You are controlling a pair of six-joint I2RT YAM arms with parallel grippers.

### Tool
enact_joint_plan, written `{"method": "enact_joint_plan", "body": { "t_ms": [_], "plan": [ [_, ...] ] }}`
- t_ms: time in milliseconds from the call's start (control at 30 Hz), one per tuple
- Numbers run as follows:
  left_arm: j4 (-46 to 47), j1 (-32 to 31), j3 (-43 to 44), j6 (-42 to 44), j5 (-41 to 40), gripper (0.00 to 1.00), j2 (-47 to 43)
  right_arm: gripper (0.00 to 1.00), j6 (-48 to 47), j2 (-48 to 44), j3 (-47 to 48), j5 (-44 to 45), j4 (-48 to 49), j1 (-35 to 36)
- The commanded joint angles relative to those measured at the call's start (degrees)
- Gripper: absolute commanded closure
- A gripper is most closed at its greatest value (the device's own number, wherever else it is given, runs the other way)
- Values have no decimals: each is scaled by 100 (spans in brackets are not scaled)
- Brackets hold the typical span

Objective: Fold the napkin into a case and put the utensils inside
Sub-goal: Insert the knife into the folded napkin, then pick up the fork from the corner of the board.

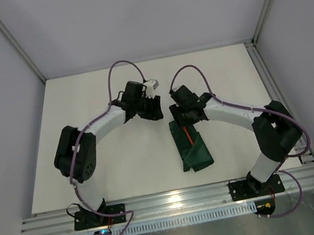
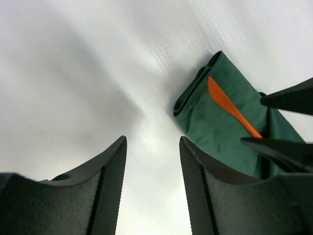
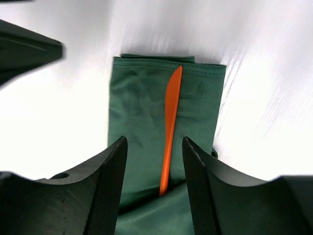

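Note:
The dark green napkin (image 1: pixel 193 150) lies folded as a narrow oblong case (image 3: pixel 139 117) on the white table, right of centre. One orange utensil (image 3: pixel 170 122), a knife-shaped piece, lies lengthwise on the case, and its near end slips under a cloth fold. It also shows in the top view as an orange utensil (image 1: pixel 190 136) and in the left wrist view as an orange utensil (image 2: pixel 230 105). My right gripper (image 3: pixel 154 142) hovers open over the case's far end, with the knife showing between its jaws but untouched. My left gripper (image 2: pixel 152 142) is open over bare table just left of the case (image 2: pixel 215 122).
The white table (image 1: pixel 121 154) is walled by pale panels on the left, back and right. An aluminium rail (image 1: pixel 178 200) carries both arm bases along the near edge. Purple cables loop above each wrist. The right gripper's fingertips (image 2: pixel 288 98) show in the left wrist view.

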Motion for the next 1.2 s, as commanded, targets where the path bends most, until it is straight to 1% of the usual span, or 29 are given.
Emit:
{"method": "enact_joint_plan", "body": {
  "t_ms": [0,33,67,133,167,200,233,267,300,333,400,433,467,533,633,667,800,933,967,1033,1167],
  "plan": [
    [-498,223,-125,749,-1072,50,-1450,46,-140,-627,298,210,-41,51],
    [-690,380,-388,1047,-1230,48,-1749,45,-149,-706,289,254,-41,69],
    [-831,504,-512,1163,-1553,46,-2344,45,-175,-855,263,280,-6,69],
    [-1208,1021,-662,1697,-1836,46,-2840,45,-202,-987,184,289,73,86],
    [-1741,1267,-645,1830,-1977,45,-3042,45,-219,-1040,158,281,178,95],
    [-2033,1531,-628,1927,-2022,45,-3366,45,-237,-1102,131,246,240,104],
    [-2280,2168,-628,2033,-2040,44,-3508,45,-263,-1120,88,176,293,113],
    [-2691,2505,-680,2295,-2231,43,-3649,45,-290,-1120,79,123,380,130],
    [-2817,3135,-767,2419,-2355,41,-3920,45,-342,-1068,78,61,399,139],
    [-2914,3524,-864,2551,-2330,36,-4045,45,-369,-1024,122,-9,408,157],
    [-3116,4132,-1242,2877,-2190,33,-4230,45,-430,-936,219,-53,303,192],
    [-3152,4665,-1382,2965,-1859,31,-4318,45,-483,-848,306,-62,259,209],
    [-3213,4923,-1505,3096,-1751,29,-4318,45,-501,-821,333,-54,241,236],
    [-3284,5406,-1778,3167,-1540,28,-4222,45,-492,-812,316,-71,293,306],
    [-3320,5637,-1920,3229,-1486,28,-3792,45,-448,-874,106,-132,556,359],
    [-3320,5646,-1902,3238,-1521,28,-3513,45,-413,-917,35,-211,705,359],
    [-3232,5647,-1674,3080,-1565,29,-2923,45,-448,-979,-272,-221,926,359],
    [-3144,5646,-1463,2870,-1442,29,-2544,45,-492,-962,-475,-264,1146,359],
    [-3083,5629,-1384,2860,-1695,29,-2456,45,-501,-927,-501,-273,1233,359],
    [-2942,5603,-1331,2886,-1951,33,-2175,45,-571,-804,-519,-300,1243,359],
    [-2757,5498,-1208,2887,-2040,35,-1709,45,-720,-575,-458,-282,1207,350]
  ]
}}
